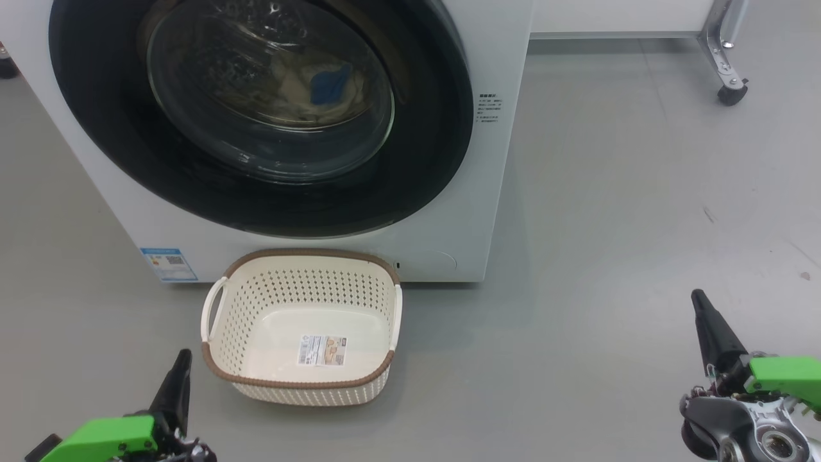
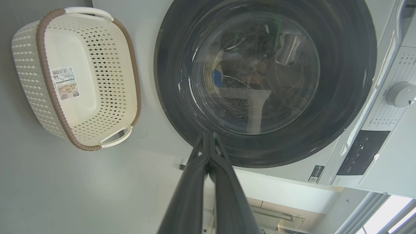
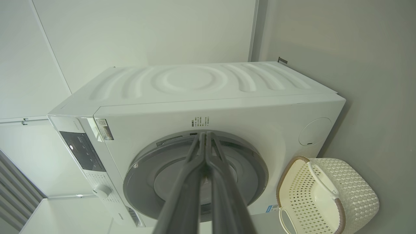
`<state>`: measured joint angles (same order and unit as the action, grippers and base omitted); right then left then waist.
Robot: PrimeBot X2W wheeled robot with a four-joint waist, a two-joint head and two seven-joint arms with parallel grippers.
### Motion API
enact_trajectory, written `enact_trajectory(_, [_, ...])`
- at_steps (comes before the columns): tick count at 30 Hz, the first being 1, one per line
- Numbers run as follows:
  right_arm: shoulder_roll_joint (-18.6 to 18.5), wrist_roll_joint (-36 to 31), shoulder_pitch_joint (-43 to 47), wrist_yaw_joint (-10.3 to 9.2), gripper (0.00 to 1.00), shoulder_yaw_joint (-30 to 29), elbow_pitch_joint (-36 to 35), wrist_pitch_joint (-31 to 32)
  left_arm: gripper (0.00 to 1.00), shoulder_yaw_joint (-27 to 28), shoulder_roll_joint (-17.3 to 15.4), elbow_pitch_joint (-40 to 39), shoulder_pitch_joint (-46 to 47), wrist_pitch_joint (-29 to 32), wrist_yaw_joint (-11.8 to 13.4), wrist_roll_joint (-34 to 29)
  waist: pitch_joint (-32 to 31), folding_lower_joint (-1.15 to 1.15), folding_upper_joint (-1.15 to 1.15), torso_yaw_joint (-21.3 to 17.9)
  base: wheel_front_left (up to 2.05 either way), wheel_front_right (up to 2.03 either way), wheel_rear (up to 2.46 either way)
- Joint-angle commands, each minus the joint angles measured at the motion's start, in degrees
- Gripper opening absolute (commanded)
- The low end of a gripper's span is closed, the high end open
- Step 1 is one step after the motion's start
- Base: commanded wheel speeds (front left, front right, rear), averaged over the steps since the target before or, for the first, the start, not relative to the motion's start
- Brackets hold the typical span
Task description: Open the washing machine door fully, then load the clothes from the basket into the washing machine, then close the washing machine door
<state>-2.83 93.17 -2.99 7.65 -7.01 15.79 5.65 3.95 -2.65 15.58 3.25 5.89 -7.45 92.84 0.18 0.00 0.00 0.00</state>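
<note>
Step in hand, by my reading: the last one, shutting the door and confirming it. The large round washing machine door with the glossy black rim and bulging clear glass window (image 1: 430,167) sits flush against the front of the big white box-shaped washing machine (image 1: 497,192). No gap shows at its edge in the head view or either wrist view, so it looks shut, though I cannot tell if the latch has caught. To finish well: press with the tips of a closed tool on the black rim, not on the glass, square to the front panel, then check that the rim lies even all round. I cannot tell which side carries the latch. Left tool (image 1: 183,360): two dark fingers pressed together, gripping nothing, low at the left, apart from the basket. Right tool (image 1: 700,303): likewise closed and empty, well to the right over the grey floor (image 1: 609,256). Containers: the drum holds the soft pale yellow clothes with a solid blue patch (image 1: 301,80), visible through the glass, lying low in the drum. The small rectangular cream plastic basket with perforated sides and brown woven-look rim (image 1: 308,254) stands upright on the floor just in front of the machine, below the door. It holds nothing, and the paper label (image 1: 322,351) on its base is in plain sight. Loading judged complete.
</note>
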Motion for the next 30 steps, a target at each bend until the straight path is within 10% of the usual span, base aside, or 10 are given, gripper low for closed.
enact_trajectory(1, [-0.4,-0.7,-3.2,-0.16,0.00,0.9,-1.8,0.5,0.00,2.3,-0.5,-1.6,2.9,0.3,0.0,-0.4,0.0,0.00,0.00,0.0,0.00,0.00,0.00])
enact_trajectory(30, [-0.3,-0.8,-3.2,-0.16,0.00,0.8,-1.8,0.6,0.00,2.4,-0.4,-1.5,2.9,0.5,0.0,-0.5,0.0,0.00,0.00,0.0,0.00,0.00,0.00])
